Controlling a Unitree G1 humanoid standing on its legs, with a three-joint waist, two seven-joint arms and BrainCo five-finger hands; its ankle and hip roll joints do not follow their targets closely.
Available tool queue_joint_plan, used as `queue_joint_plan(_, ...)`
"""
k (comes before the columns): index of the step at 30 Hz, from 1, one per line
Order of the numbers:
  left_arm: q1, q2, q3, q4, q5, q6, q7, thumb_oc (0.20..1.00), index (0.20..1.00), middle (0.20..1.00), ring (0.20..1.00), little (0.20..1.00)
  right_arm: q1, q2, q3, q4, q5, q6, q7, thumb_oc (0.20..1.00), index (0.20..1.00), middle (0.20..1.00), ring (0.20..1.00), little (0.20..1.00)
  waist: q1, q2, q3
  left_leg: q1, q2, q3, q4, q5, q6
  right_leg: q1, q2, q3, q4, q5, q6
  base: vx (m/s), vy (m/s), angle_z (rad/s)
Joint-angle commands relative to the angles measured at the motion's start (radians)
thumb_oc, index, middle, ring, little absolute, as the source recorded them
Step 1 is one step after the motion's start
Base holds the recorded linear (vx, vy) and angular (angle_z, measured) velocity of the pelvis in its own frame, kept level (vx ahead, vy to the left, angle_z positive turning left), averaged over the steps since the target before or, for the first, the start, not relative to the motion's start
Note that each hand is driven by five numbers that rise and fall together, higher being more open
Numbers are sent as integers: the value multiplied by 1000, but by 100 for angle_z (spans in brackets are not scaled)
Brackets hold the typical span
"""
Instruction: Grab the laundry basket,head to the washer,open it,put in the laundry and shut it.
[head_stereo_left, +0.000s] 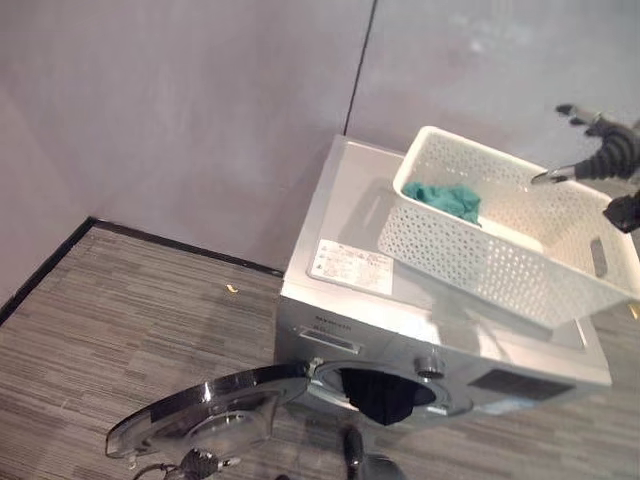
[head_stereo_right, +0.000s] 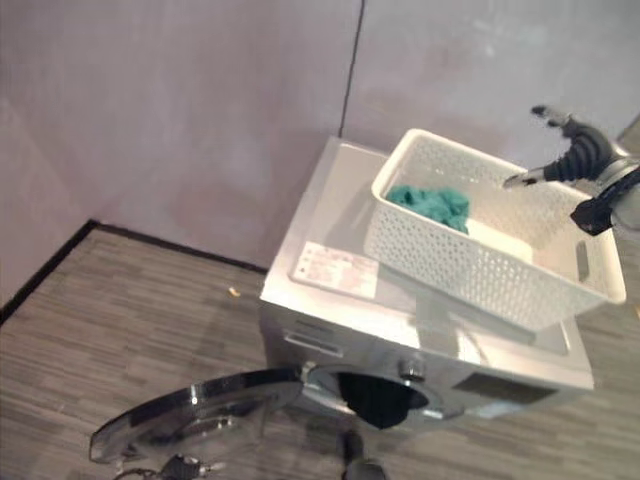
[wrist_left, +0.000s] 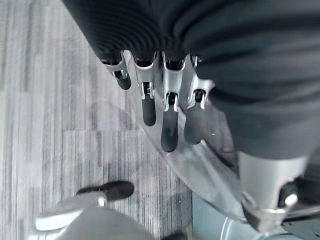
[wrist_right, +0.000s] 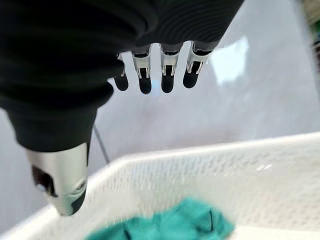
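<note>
Both hands spread, empty: right hand over basket rim; left hand above washer door.

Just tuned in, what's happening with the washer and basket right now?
The white laundry basket sits on top of the washer, with a teal cloth lying in its far end. The washer door hangs open toward the floor, and dark laundry shows in the drum opening. The right hand hovers open above the basket's far side, holding nothing. The left hand is open down by the open door.
</note>
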Motion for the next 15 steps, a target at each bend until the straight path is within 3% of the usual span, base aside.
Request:
queue_joint_plan(1, -5, -26, 11, 10, -18, -21, -47, 1000, 1000, 1000, 1000, 1000, -188, -63, 194, 54, -25, 20, 118, 1000, 1000, 1000, 1000, 1000, 27, -6, -38, -60, 119, -12, 52, -44, -75, 123, -30, -17, -28, -80, 38, 97, -112, -7)
queue_joint_plan(7, 16, -44, 21, 16, -44, -16, -67, 1000, 1000, 1000, 1000, 1000, -216, -30, 283, 37, -61, 24, 180, 1000, 1000, 1000, 1000, 1000, 50, -19, -59, -40, 162, -18, 13, -29, -98, 149, -8, -33, -49, -110, 23, 49, -67, -17)
queue_joint_plan(15, 41, -47, 29, 35, -27, -13, -80, 1000, 1000, 1000, 1000, 1000, -173, -69, 322, -96, -33, 15, 252, 1000, 1000, 1000, 1000, 1000, 65, -28, -64, -50, 203, -36, -3, -10, -130, 164, 9, -69, -71, -127, 5, 19, -59, 17)
